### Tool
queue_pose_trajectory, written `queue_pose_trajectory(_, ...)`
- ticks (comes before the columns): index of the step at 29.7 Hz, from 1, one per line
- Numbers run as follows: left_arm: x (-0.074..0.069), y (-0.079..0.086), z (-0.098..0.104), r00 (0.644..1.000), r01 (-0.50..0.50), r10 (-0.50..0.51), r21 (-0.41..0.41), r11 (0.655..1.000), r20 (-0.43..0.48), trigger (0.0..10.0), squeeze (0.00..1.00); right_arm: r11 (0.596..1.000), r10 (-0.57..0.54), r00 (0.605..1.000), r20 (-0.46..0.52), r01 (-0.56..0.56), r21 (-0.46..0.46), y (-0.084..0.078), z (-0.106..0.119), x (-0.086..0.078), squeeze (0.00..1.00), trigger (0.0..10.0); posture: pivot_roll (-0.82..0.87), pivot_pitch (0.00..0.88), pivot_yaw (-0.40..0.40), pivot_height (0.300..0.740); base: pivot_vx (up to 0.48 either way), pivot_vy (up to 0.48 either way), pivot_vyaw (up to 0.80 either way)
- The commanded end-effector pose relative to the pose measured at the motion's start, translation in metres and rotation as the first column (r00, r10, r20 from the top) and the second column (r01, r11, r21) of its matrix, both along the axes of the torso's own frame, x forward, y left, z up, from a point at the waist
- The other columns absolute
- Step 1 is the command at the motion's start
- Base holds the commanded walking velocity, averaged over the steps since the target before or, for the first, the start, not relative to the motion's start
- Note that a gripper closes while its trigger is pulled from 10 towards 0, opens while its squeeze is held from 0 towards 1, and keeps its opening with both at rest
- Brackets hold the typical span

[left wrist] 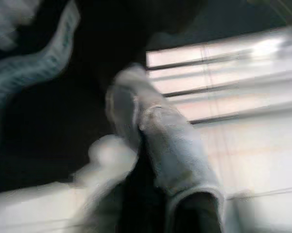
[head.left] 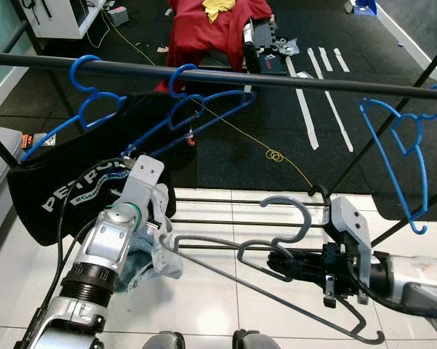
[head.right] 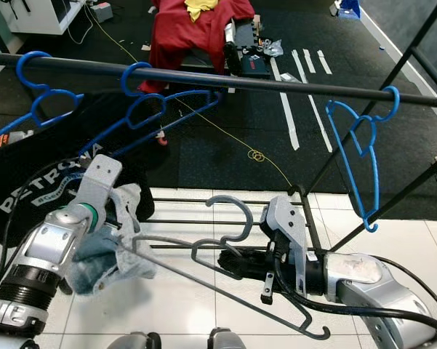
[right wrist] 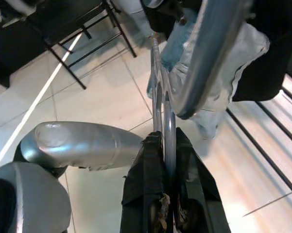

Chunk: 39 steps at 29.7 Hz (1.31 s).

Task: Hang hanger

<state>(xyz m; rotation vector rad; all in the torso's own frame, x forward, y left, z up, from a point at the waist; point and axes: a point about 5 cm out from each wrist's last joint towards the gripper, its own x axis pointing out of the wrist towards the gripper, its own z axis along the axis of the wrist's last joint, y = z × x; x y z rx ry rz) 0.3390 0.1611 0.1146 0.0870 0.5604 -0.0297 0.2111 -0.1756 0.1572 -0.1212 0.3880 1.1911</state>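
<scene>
A grey wire hanger (head.left: 276,251) lies level, low over the white tiles, below the black rail (head.left: 276,80). Its hook (head.left: 291,211) points up. My right gripper (head.left: 294,263) is shut on the hanger's neck; the right wrist view has both fingers (right wrist: 148,179) clamped on the grey wire (right wrist: 166,145). The hanger's left end reaches into a pale blue cloth (head.left: 149,258), bunched around my left gripper (head.left: 158,243). That gripper is shut on the cloth, which hides its fingers. The left wrist view is blurred, with the cloth (left wrist: 160,145) close up.
Three blue hangers (head.left: 94,102) (head.left: 193,109) (head.left: 403,138) hang on the rail, the leftmost one carrying a black printed garment (head.left: 65,185). The rack's lower bars (head.left: 225,200) run in front of me. Red clothing (head.left: 203,33) and a yellow cord (head.left: 276,155) lie on the black mat beyond.
</scene>
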Motion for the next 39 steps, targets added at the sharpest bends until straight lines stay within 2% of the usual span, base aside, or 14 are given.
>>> queue_pose_trajectory(1,0.002,-0.006,0.007,0.991,-0.135,0.133,-0.227,0.965,-0.022,10.0,0.00,0.997,-0.038,0.999,-0.007,0.038,-0.069,-0.002,-0.010,0.004,0.00,0.0,-0.07,0.078,0.031,0.740,0.000,0.000,0.00)
queue_pose_trajectory(5,0.002,-0.012,0.009,0.980,-0.199,0.194,-0.281,0.939,-0.046,10.0,0.00,0.986,-0.109,0.992,0.056,0.115,-0.121,-0.002,-0.014,0.017,0.00,0.0,-0.07,0.079,0.036,0.740,0.000,0.000,0.00)
queue_pose_trajectory(8,0.003,-0.021,0.018,0.986,-0.163,0.167,-0.155,0.974,0.017,10.0,0.00,0.972,-0.163,0.978,0.129,0.182,-0.151,0.001,-0.011,0.029,0.00,0.0,-0.07,0.078,0.042,0.740,0.000,0.000,0.00)
queue_pose_trajectory(10,0.004,-0.024,0.021,0.987,-0.153,0.157,-0.122,0.981,0.031,10.0,0.00,0.962,-0.167,0.973,0.161,0.196,-0.188,0.000,-0.011,0.032,0.00,0.0,-0.07,0.077,0.042,0.740,0.000,0.000,0.00)
queue_pose_trajectory(14,0.004,-0.031,0.028,0.990,-0.130,0.135,-0.107,0.986,0.037,10.0,0.00,0.948,-0.182,0.960,0.214,0.229,-0.220,0.001,-0.012,0.040,0.00,0.0,-0.08,0.075,0.048,0.740,0.000,0.000,0.00)
queue_pose_trajectory(17,0.007,-0.034,0.036,0.991,-0.127,0.131,-0.093,0.988,0.036,10.0,0.00,0.955,-0.187,0.956,0.227,0.231,-0.187,0.007,-0.009,0.044,0.00,0.0,-0.07,0.068,0.067,0.740,0.000,0.000,0.00)
queue_pose_trajectory(24,0.012,-0.033,0.046,0.990,-0.094,0.086,0.067,0.993,0.108,10.0,0.00,0.984,-0.131,0.969,0.209,0.152,-0.088,0.015,0.006,0.035,0.00,0.0,-0.07,0.070,0.069,0.740,0.000,0.000,0.00)
queue_pose_trajectory(26,0.012,-0.033,0.046,0.990,-0.094,0.086,0.067,0.993,0.108,10.0,0.00,0.984,-0.131,0.969,0.209,0.152,-0.088,0.015,0.006,0.035,0.00,0.0,-0.07,0.070,0.069,0.740,0.000,0.000,0.00)
queue_pose_trajectory(28,0.014,-0.025,0.043,0.982,-0.093,0.051,0.231,0.969,0.180,10.0,0.00,0.995,-0.073,0.986,0.153,0.082,-0.051,0.012,0.015,0.023,0.00,0.0,-0.07,0.070,0.069,0.740,0.000,0.000,0.00)
queue_pose_trajectory(30,0.014,-0.025,0.043,0.982,-0.093,0.051,0.231,0.969,0.180,10.0,0.00,0.995,-0.073,0.986,0.153,0.082,-0.051,0.012,0.015,0.023,0.00,0.0,-0.07,0.070,0.069,0.740,0.000,0.000,0.00)
queue_pose_trajectory(31,0.015,-0.021,0.041,0.978,-0.095,0.030,0.313,0.945,0.207,10.0,0.00,0.997,-0.044,0.991,0.124,0.051,-0.054,0.010,0.017,0.018,0.00,0.0,-0.07,0.069,0.069,0.740,0.000,0.000,0.00)
queue_pose_trajectory(32,0.015,-0.021,0.041,0.978,-0.095,0.030,0.313,0.945,0.207,10.0,0.00,0.997,-0.044,0.991,0.124,0.051,-0.054,0.010,0.017,0.018,0.00,0.0,-0.07,0.069,0.069,0.740,0.000,0.000,0.00)
queue_pose_trajectory(34,0.015,-0.015,0.035,0.976,-0.107,0.017,0.410,0.906,0.218,10.0,0.00,0.997,-0.004,0.997,0.078,0.010,-0.076,0.006,0.016,0.011,0.00,0.0,-0.07,0.063,0.070,0.740,0.000,0.000,0.00)
queue_pose_trajectory(39,0.013,-0.013,0.031,0.978,-0.114,0.030,0.411,0.904,0.204,10.0,0.00,0.996,0.002,0.998,0.060,0.003,-0.089,0.005,0.012,0.010,0.00,0.0,-0.07,0.060,0.070,0.740,0.000,0.000,0.00)
